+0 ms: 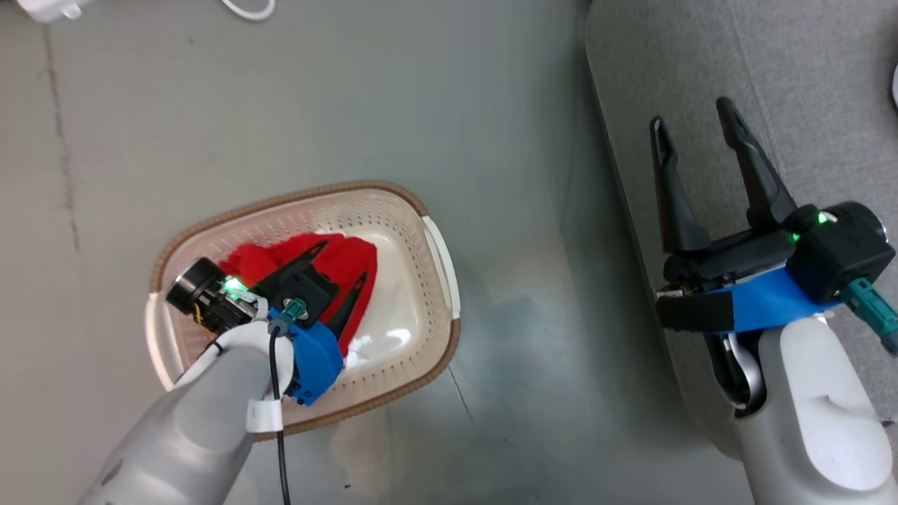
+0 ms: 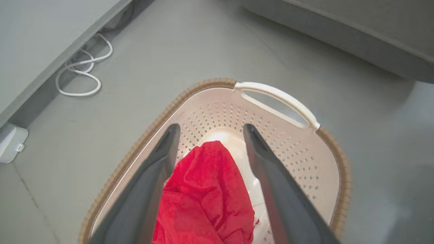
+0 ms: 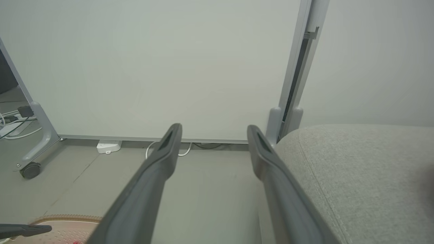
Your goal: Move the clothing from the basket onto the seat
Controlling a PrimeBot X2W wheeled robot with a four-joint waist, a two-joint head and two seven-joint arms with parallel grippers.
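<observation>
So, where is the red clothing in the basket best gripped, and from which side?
Grip the raised, bunched fold of the clothing, coming from above. It lies crumpled on the floor of the basket, whose walls block the sides. The open left gripper straddles that fold.

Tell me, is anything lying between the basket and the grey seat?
No. In the head view, bare grey floor separates the basket from the seat.

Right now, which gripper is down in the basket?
The left gripper, open astride the red clothing in the basket; the right gripper hangs open by the seat.
</observation>
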